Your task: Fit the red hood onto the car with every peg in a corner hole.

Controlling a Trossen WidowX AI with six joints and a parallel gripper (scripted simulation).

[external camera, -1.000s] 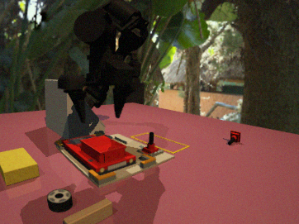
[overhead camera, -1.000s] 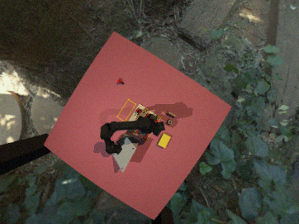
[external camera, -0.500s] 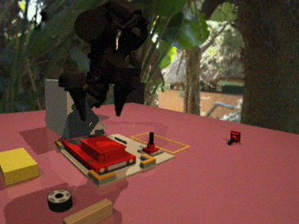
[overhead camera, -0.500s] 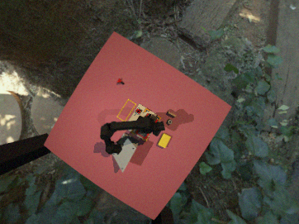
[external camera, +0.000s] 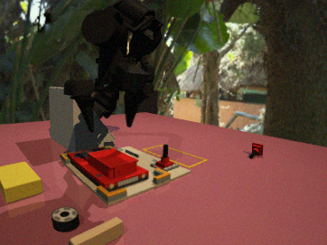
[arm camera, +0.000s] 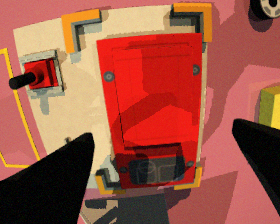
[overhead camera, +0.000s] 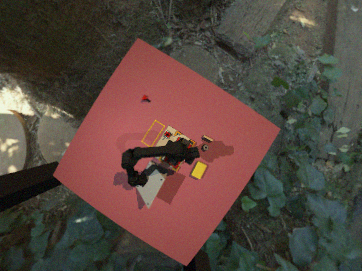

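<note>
The red hood (external camera: 113,164) (arm camera: 157,100) sits on the car in the beige jig (external camera: 178,173) (arm camera: 75,117), between its orange corner brackets. It looks level in the exterior view. In the wrist view a round grey peg end shows at each of its four corners, and the engine shows dimly through the dark window near its lower end. The chassis is mostly hidden beneath. My gripper (external camera: 111,128) (arm camera: 165,132) is open and empty, above the hood and clear of it, with one finger to each side in the wrist view.
A red piece with a black post (external camera: 165,160) (arm camera: 40,74) stands on the jig beside the car. A grey panel (external camera: 62,114) stands behind. A yellow block (overhead camera: 198,170) (external camera: 20,182), a wheel (external camera: 65,219) and a wooden bar (external camera: 97,233) lie nearby. A small red part (overhead camera: 145,98) (external camera: 256,149) lies farther off.
</note>
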